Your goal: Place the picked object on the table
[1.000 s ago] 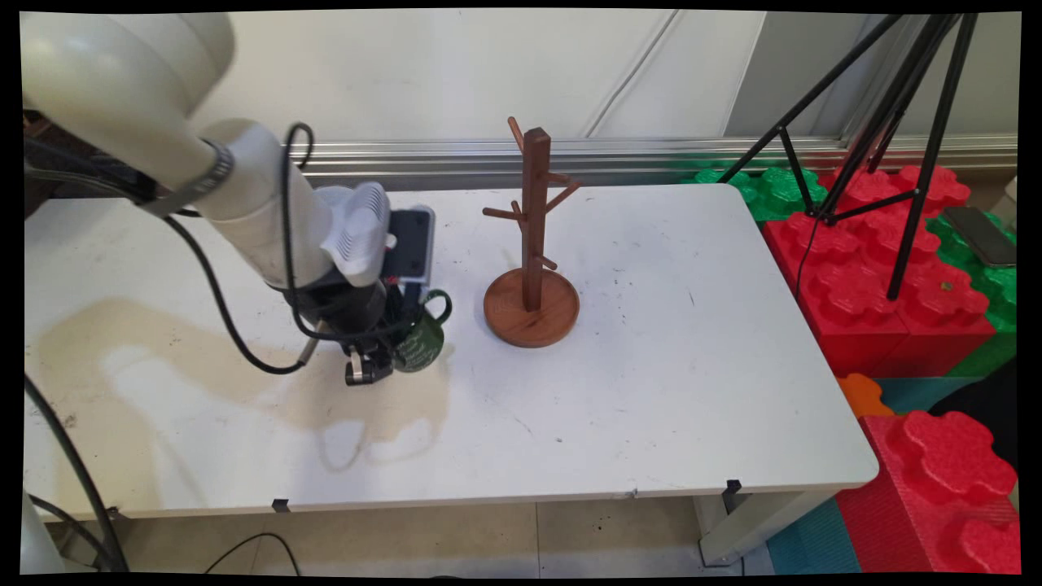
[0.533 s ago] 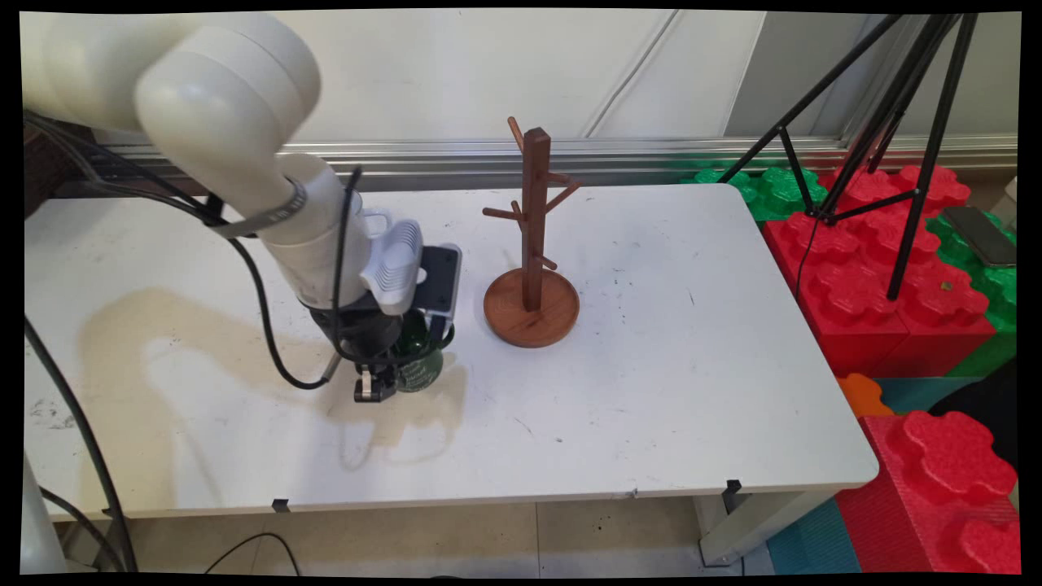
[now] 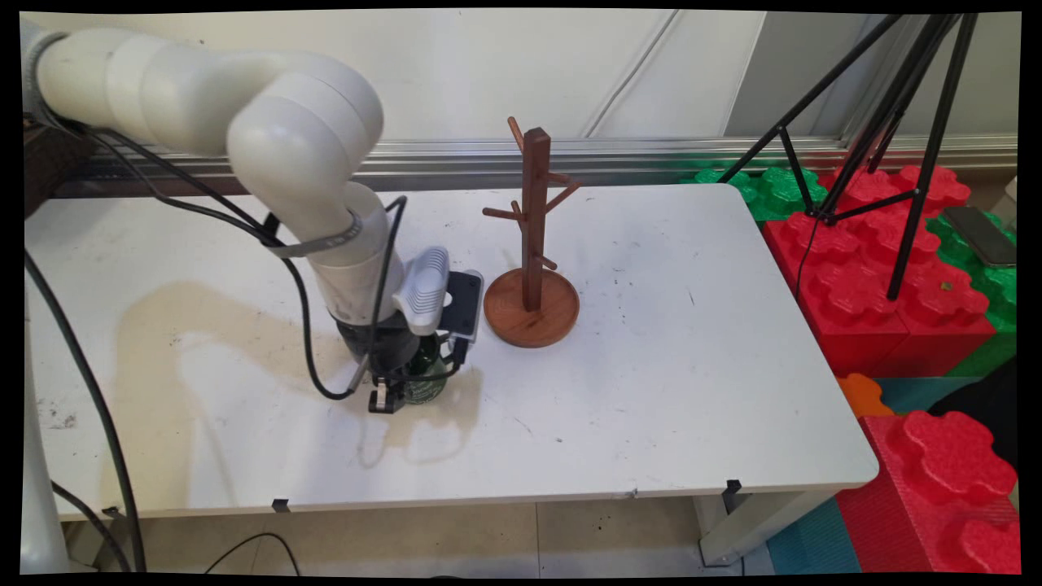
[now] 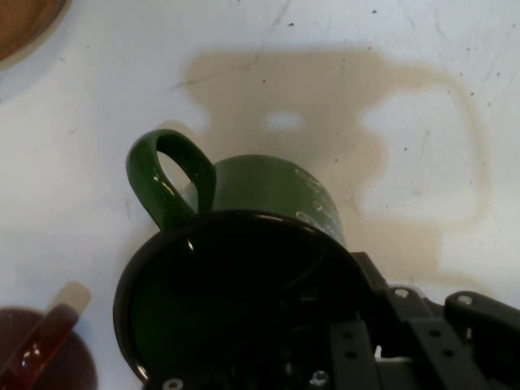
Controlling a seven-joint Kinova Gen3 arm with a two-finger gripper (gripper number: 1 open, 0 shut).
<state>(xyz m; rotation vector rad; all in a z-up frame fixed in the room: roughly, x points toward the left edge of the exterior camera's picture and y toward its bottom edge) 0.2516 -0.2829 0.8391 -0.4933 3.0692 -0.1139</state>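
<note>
A white table (image 3: 651, 391) stood before a pale wall, with red and green foam blocks (image 3: 895, 293) and a black tripod (image 3: 895, 122) at its right. One green mug (image 4: 244, 244) was clamped at its rim by the gripper (image 3: 403, 391), one finger inside the cup and one outside its wall; the mug was held just above the table's middle-left area, its dark opening turned toward the hand camera and its single handle (image 4: 166, 179) projecting to one side. One wooden mug tree (image 3: 533, 244), with several short pegs and a round base, stood upright just beside the gripper, apart from the mug. Black cables (image 3: 301, 309) hung from the arm.
</note>
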